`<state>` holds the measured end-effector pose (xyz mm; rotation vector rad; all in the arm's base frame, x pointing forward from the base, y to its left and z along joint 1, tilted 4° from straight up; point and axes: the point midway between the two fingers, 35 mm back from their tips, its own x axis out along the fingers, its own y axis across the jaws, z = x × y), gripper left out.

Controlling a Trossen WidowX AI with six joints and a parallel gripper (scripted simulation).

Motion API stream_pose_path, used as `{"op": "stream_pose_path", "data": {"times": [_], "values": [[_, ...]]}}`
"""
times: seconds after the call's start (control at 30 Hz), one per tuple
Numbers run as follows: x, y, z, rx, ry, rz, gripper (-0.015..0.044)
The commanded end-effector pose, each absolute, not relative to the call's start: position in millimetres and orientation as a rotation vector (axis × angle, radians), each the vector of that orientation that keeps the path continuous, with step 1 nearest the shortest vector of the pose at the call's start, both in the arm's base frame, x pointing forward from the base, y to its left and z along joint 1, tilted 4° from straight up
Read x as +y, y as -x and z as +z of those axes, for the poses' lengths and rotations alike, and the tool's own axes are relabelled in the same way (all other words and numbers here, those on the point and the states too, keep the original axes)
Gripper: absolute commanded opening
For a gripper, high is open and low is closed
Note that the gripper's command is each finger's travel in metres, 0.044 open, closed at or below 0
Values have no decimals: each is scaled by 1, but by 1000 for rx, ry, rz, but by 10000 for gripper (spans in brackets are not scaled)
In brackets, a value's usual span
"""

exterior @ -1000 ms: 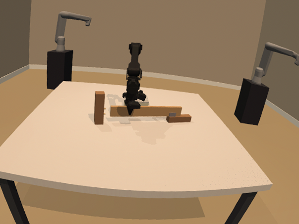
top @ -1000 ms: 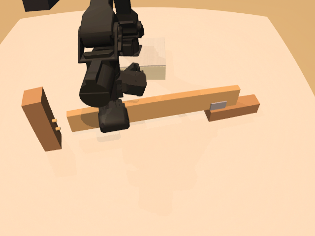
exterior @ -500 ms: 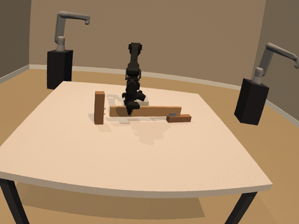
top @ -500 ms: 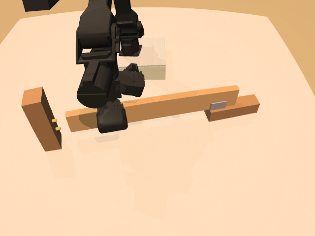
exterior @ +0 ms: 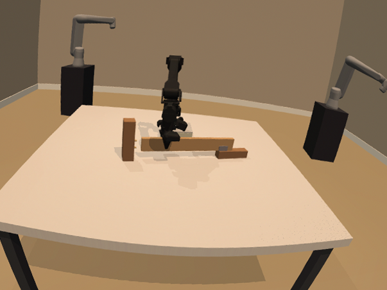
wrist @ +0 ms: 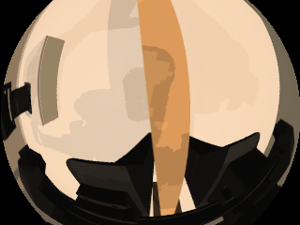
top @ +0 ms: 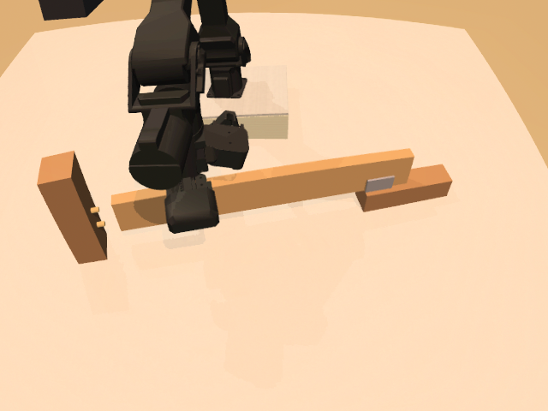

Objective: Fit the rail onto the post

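Note:
The long rail (top: 282,190) (exterior: 200,144) (wrist: 171,94) looks about level, its near end raised off the table. Its far end sits behind the grey bracket plate (top: 379,183) (exterior: 223,148) on the low footboard block (top: 411,194) (exterior: 237,153). The post (top: 66,212) (exterior: 128,139) stands upright at the left. Its upper peg (top: 94,209) and lower peg (top: 100,223) point at the rail's end across a small gap, outside the rail. The holes are hidden. My gripper (top: 191,205) (exterior: 167,143) (wrist: 161,135) is shut on the rail near that end, one finger on each side.
A pale block (top: 265,126) (wrist: 51,80) lies behind the rail, by the arm's base. The arm reaches over the rail from behind. Two grey arms (exterior: 78,39) (exterior: 343,71) stand on dark pedestals beyond the table.

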<state>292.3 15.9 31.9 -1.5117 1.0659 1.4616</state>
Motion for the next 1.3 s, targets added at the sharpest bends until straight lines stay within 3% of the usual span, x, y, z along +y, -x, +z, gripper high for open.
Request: {"op": "stream_pose_path", "data": {"times": [0.0, 1.27], "values": [[15, -297, 35, 1055, 1521, 1456, 0], [6, -303, 36, 1056, 1522, 1455, 0]]}}
